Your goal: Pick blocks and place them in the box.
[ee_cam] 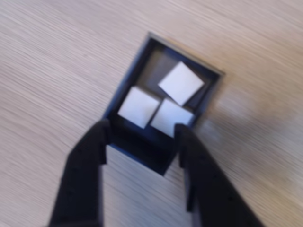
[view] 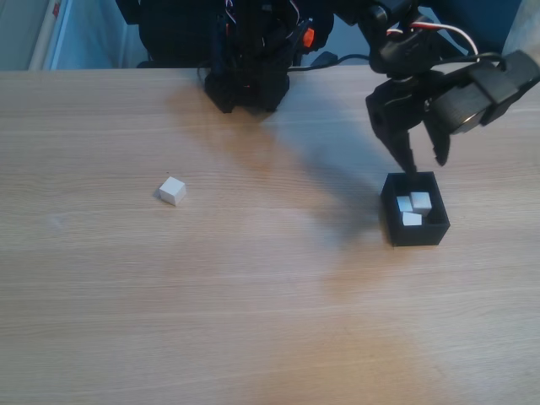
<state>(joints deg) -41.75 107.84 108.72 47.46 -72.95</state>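
The black box (view: 417,234) sits on the wooden table at the right of the fixed view, with three white blocks (view: 413,206) inside. The wrist view looks down at a slant into the box (ee_cam: 138,60) and shows the same three blocks (ee_cam: 181,83) lying close together. My gripper (view: 423,163) hangs just above the box's far edge, open, with nothing between its fingers (ee_cam: 90,156). A single white block (view: 172,191) lies alone on the table at the left of the fixed view, far from the gripper.
The arm's black base (view: 248,80) stands at the table's far edge with cables behind it. Bare wooden tabletop (view: 270,321) stretches between the lone block and the box and across the whole front.
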